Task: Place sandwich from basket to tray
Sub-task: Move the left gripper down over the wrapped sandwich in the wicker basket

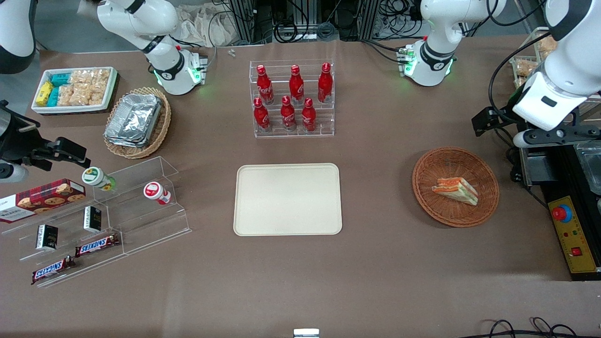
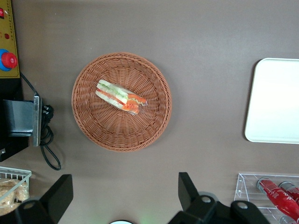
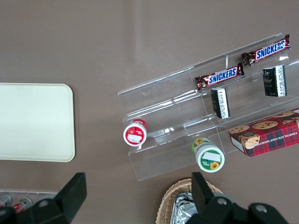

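The sandwich (image 1: 455, 190) (image 2: 120, 96), a wrapped wedge with orange and green filling, lies on its side in the round reddish-brown basket (image 1: 425, 164) (image 2: 140, 140) toward the working arm's end of the table. The cream tray (image 1: 287, 199) (image 2: 275, 100) sits bare at the table's middle. My left gripper (image 1: 549, 141) (image 2: 124, 196) hangs open high above the table, farther from the front camera than the basket. Nothing is between its fingers (image 2: 187, 186).
A clear rack of red bottles (image 1: 293, 101) (image 2: 273, 191) stands farther back than the tray. A yellow control box with a red stop button (image 1: 570, 230) (image 2: 7, 42), a metal bracket (image 1: 535, 169) and a black cable (image 2: 49, 149) lie beside the basket. A snack shelf (image 1: 103, 220) is at the parked arm's end.
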Action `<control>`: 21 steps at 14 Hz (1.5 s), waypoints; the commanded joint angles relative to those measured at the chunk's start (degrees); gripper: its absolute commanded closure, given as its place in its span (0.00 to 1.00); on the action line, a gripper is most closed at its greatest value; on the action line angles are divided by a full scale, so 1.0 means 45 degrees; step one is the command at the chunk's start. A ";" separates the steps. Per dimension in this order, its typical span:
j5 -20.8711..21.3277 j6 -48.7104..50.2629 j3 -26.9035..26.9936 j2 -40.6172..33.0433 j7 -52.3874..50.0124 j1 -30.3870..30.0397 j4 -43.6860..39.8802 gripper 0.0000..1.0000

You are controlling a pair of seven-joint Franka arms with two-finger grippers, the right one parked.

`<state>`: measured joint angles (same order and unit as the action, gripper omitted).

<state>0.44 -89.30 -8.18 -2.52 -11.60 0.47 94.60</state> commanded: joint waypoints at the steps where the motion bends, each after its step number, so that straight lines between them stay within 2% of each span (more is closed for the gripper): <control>1: 0.0137 0.0605 0.0041 0.0091 0.0215 -0.0007 -0.0378 0.00; 5: 0.0137 0.0646 0.0061 0.0324 0.0021 -0.0065 -0.0397 0.00; 8: 0.0118 0.0978 0.0080 0.0850 -0.1617 -0.0493 -0.0319 0.00; 11: -0.0468 0.0299 0.0138 0.0988 -0.2067 -0.1139 0.0771 0.00; 14: -0.0390 -0.1963 0.0139 0.1533 -0.4970 -0.1159 0.2411 0.00; 16: -0.0313 -0.2866 0.0139 0.2662 -0.7740 -0.1140 0.2495 0.00; 21: -0.0234 -0.5188 0.0139 0.4016 -1.0192 -0.1120 0.3368 0.00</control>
<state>-0.57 -109.32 -7.46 15.31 -53.49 -4.66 107.37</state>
